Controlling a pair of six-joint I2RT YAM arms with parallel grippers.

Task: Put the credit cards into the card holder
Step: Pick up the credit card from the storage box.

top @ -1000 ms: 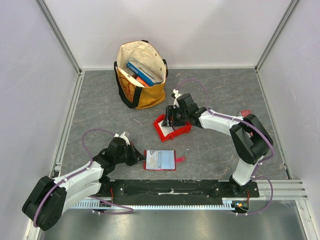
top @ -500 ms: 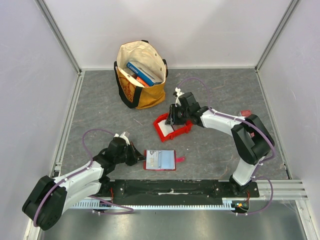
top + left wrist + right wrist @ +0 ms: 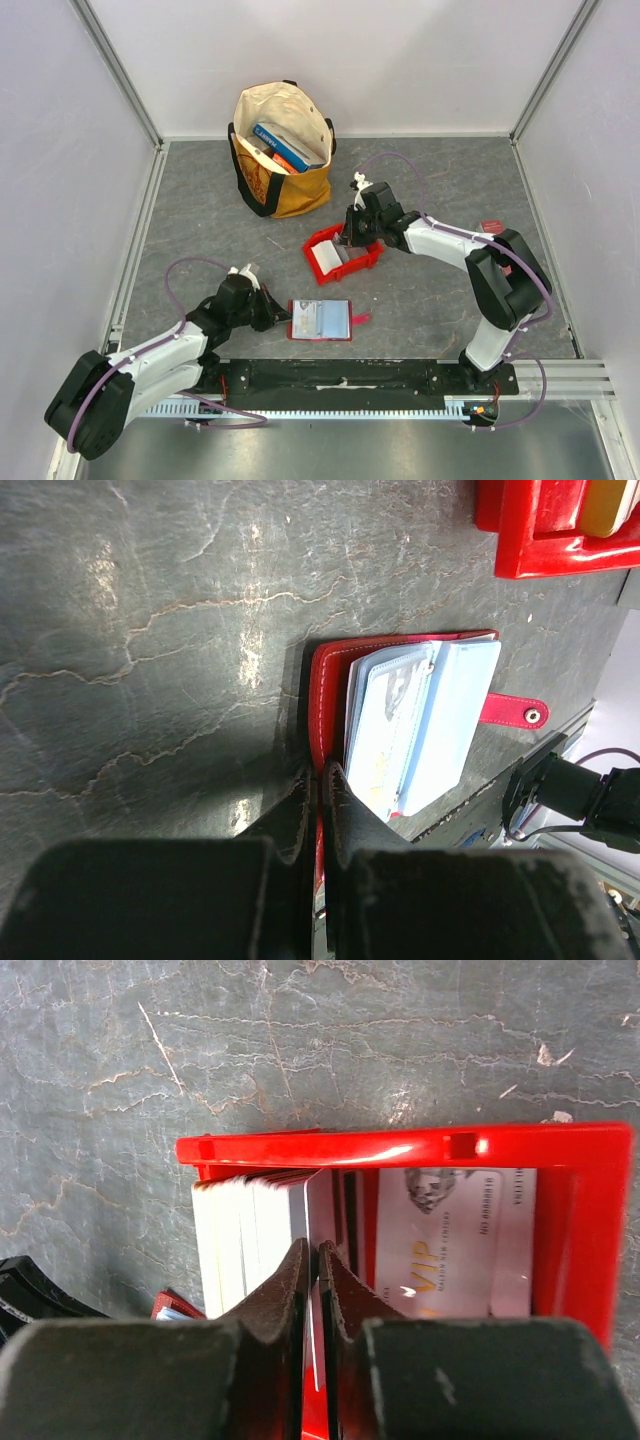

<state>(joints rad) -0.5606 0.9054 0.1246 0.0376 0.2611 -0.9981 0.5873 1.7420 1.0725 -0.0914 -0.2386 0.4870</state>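
The card holder lies open near the table's front edge, a dark red wallet with pale plastic sleeves and a snap tab. My left gripper is shut on its red cover edge, seen from above as the left gripper at the wallet's left side. The credit cards stand on edge in a red bin, with a pale VIP card lying flat beside them. My right gripper reaches into that bin, pinching one thin upright card.
A cream and yellow tote bag holding blue books stands at the back. A small red object lies by the right arm's elbow. Metal rails run along the left edge and the front.
The right gripper's jaws have closed from wide apart onto a card in the bin, and the bin has shifted slightly. The left arm and the wallet have not moved.
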